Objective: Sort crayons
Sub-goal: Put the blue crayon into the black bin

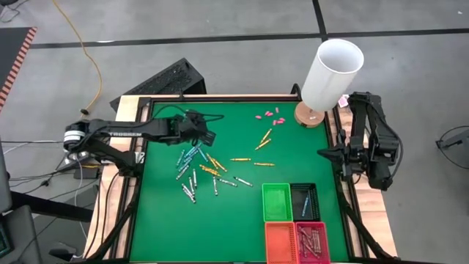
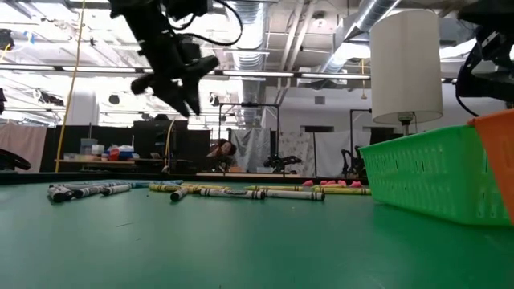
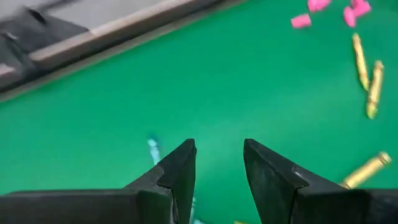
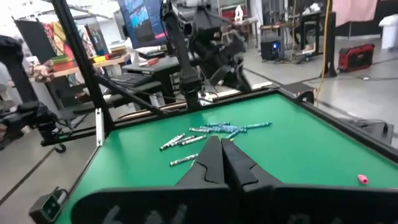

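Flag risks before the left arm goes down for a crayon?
1. The crayons lie packed and crossing under the left gripper; its open fingers may catch two at once or scatter neighbours.
2. Blue, yellow and grey-white sticks are mixed there, so a wrong colour could reach a bin.
3. The right gripper waits shut at the table's edge, clear of the pile.
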You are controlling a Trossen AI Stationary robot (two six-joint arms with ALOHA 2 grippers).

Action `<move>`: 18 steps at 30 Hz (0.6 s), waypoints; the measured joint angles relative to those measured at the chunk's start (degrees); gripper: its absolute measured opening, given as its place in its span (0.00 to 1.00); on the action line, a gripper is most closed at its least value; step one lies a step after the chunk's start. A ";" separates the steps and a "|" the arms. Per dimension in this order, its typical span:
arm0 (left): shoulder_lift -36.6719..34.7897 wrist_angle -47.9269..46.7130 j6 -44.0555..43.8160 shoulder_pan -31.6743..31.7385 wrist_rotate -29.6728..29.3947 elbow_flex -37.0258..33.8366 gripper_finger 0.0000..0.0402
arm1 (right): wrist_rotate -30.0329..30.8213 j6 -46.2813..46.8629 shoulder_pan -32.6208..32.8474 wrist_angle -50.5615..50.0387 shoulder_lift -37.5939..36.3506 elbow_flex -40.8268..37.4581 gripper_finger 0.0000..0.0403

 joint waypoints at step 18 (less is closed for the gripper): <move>0.30 15.14 1.52 -0.18 16.86 0.00 0.31 | 1.56 0.71 0.03 4.27 -0.34 1.69 0.00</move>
